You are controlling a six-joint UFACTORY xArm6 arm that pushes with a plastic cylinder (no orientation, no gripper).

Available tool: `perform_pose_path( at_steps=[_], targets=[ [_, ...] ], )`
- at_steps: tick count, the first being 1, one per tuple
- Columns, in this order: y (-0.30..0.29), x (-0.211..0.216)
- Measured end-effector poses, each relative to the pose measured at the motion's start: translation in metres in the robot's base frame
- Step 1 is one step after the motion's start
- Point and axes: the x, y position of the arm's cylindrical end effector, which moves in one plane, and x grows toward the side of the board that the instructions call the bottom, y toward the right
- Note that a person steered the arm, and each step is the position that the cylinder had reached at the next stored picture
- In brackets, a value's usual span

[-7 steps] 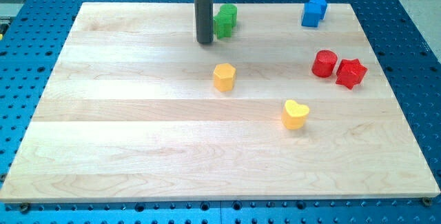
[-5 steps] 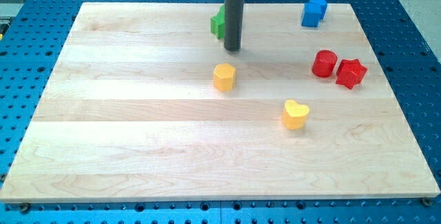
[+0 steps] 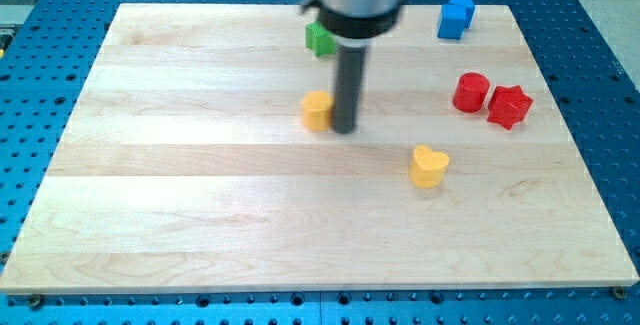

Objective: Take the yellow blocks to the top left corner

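Note:
A yellow hexagonal block (image 3: 317, 110) sits near the middle of the wooden board (image 3: 180, 195). My tip (image 3: 344, 128) stands right against its right side, touching or nearly touching it. A yellow heart-shaped block (image 3: 428, 166) lies to the lower right of the tip, apart from it. The rod and its wide collar hide part of the green block (image 3: 318, 38) behind them.
A blue block (image 3: 456, 16) is near the board's top right. A red cylinder (image 3: 470, 93) and a red star-shaped block (image 3: 508, 106) sit together at the right. The board lies on a blue perforated table (image 3: 30, 95).
My tip has moved down and to the right, from beside the green block to the right side of the yellow hexagonal block, which has shifted slightly left.

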Motion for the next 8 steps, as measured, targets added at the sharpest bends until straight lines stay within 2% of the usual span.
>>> perform_pose_path(
  at_steps=[1,2,3,4,5,6,7,8],
  targets=[
    [-0.084,-0.054],
    [-0.127,-0.079],
    [-0.15,-0.057],
    [-0.204,-0.076],
    [-0.204,-0.074],
    [-0.214,-0.039],
    [-0.235,-0.065],
    [-0.22,-0.112]
  ],
)
